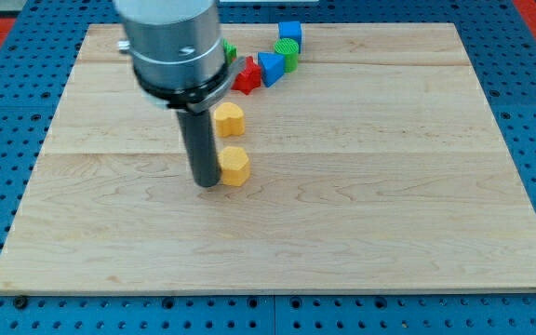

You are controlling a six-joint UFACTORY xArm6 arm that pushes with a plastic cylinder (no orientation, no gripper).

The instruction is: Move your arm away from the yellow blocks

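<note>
No pincer is fitted here, so nothing is gripped or held; the arm just ends in a straight dark rod, and my tip (206,183) is seen resting on the wooden board (389,205), a bit left of the board's middle.

Right beside the tip, on the view's right, a yellow block (235,166) with a roughly hexagonal outline is found. It looks to be touching the rod or as good as touching; a gap can't really be made out.

A second yellow block (228,118) is placed a little further toward the view's top, just to the right of the rod's upper part and apart from the first one. Its shape is rounded on top, but it can't be pinned down more than that.

Further toward the view's top, a small cluster is spotted near the board's far edge: a red block (247,75) with a star-like outline, a blue block (270,67) just to its right, a green block (288,52) next to that, and a blue cube (290,33) at the very top of the group. Another green block (230,50) is partly hidden behind the arm's grey metal housing (173,42).

The board is laid on a blue perforated table (529,84).
</note>
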